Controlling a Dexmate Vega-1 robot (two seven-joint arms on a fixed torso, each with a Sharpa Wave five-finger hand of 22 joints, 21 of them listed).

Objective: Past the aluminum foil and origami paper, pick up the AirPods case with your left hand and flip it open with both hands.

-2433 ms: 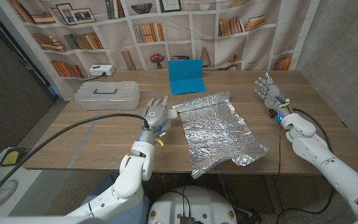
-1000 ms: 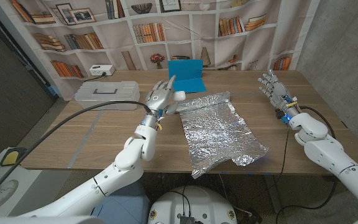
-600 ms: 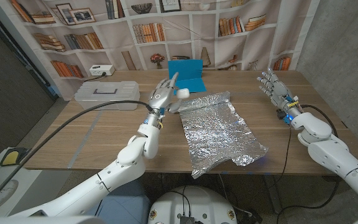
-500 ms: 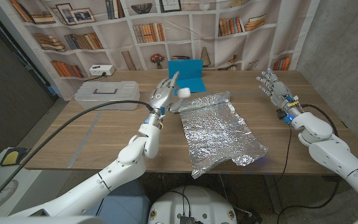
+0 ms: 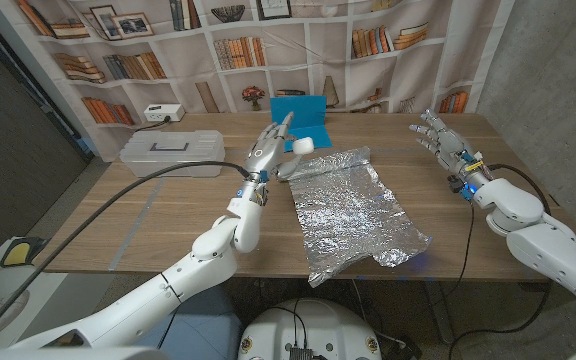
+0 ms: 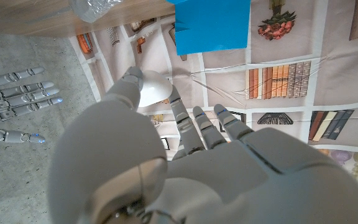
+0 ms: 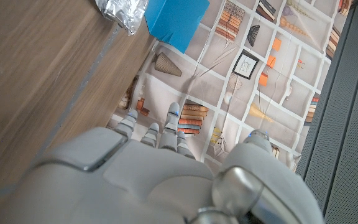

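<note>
My left hand (image 5: 266,152) is raised off the desk (image 5: 168,215), just beside the foil's (image 5: 353,205) far-left corner. It pinches the white case (image 5: 303,146) between thumb and a finger; the other fingers reach up and spread. In my left wrist view the case (image 6: 152,89) sits at the fingertips, and the thumb (image 6: 125,87) presses its side. I cannot tell whether its lid is open.

The foil lies crinkled and spread flat on the desk's middle. Its near edge reaches the desk's front, and its far edge is rolled. Beyond the foil's far edge the blue paper (image 5: 299,121) stands folded, near the desk's back. The case hangs between the paper and the foil's far-left corner, above the desk.

My right hand (image 5: 443,142) is well to the right of the foil, raised over the desk with its fingers apart and reaching away from me. It holds nothing. My left wrist view shows that hand (image 6: 11,93) too, with its fingers straight and side by side.

A clear plastic box (image 5: 173,152) with a lid sits left of the foil, beyond my left arm. A white power strip (image 5: 163,113) lies behind the box, at the desk's back edge. A bookshelf backdrop (image 5: 268,40) hangs behind the desk.
</note>
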